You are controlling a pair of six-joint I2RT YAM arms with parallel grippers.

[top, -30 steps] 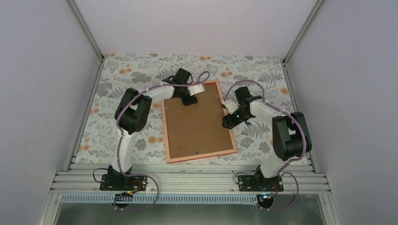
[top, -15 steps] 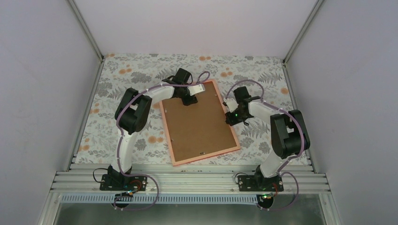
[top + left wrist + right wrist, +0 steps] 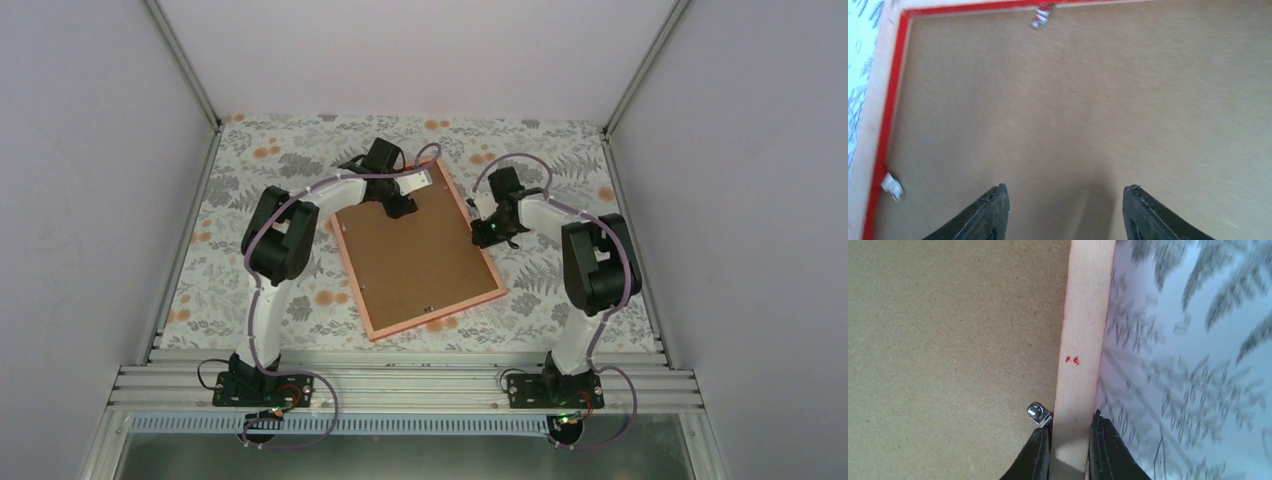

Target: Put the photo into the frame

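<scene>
The thin red picture frame (image 3: 1084, 330) lies face down on the flowery tabletop (image 3: 250, 170), with the brown backing board (image 3: 415, 255) in it. The right jaws pinch its side rail beside a small metal clip (image 3: 1037, 412), likely to steady it. The left jaws hang spread over the board. The landscape photo is hidden, maybe underneath.

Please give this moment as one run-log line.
frame: back up, backing board in place | right gripper: shut on frame's rail | left gripper: open over backing board | photo: not seen
</scene>
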